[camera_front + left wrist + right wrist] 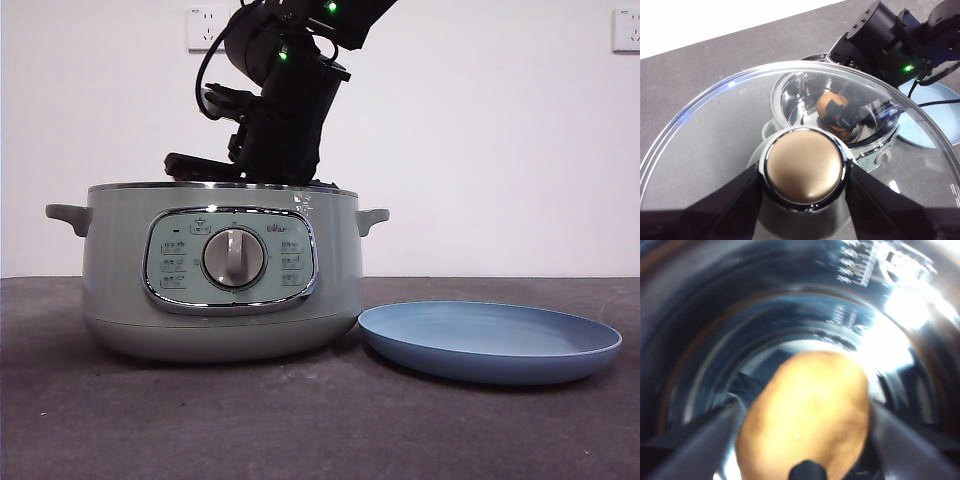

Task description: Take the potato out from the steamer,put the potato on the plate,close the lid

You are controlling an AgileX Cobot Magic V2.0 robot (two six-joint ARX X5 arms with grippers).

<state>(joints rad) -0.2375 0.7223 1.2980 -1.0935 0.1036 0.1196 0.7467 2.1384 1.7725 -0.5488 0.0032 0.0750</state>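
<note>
Front view: steamer [220,275] sits on the dark table [300,430], lid off, dial facing the camera. A black arm [285,90] comes down from the top into the open pot; its gripper tip is hidden below the rim. Blue plate [490,340] lies just beside the steamer, bare. White wall [480,130] behind, with a socket [207,28]. Potato not visible here.

Left wrist view: left gripper [804,172] has its two jaws pressed against either side of the lid [715,130] knob, pinching it. The glass lid is held up in the air, off to the side of the pot. Through the glass the steamer [875,150] shows with its shiny inner bowl, and the right gripper [837,115] is down inside it with the potato [827,102] between its jaws. The plate's [940,120] edge shows beyond the pot.

Right wrist view: blurry. Right gripper [802,440] has a jaw on each side of the potato [807,415], still open but closing on it. Potato is inside the steamer [790,315], reflective inner wall all around; whether it touches the bottom cannot be told.
</note>
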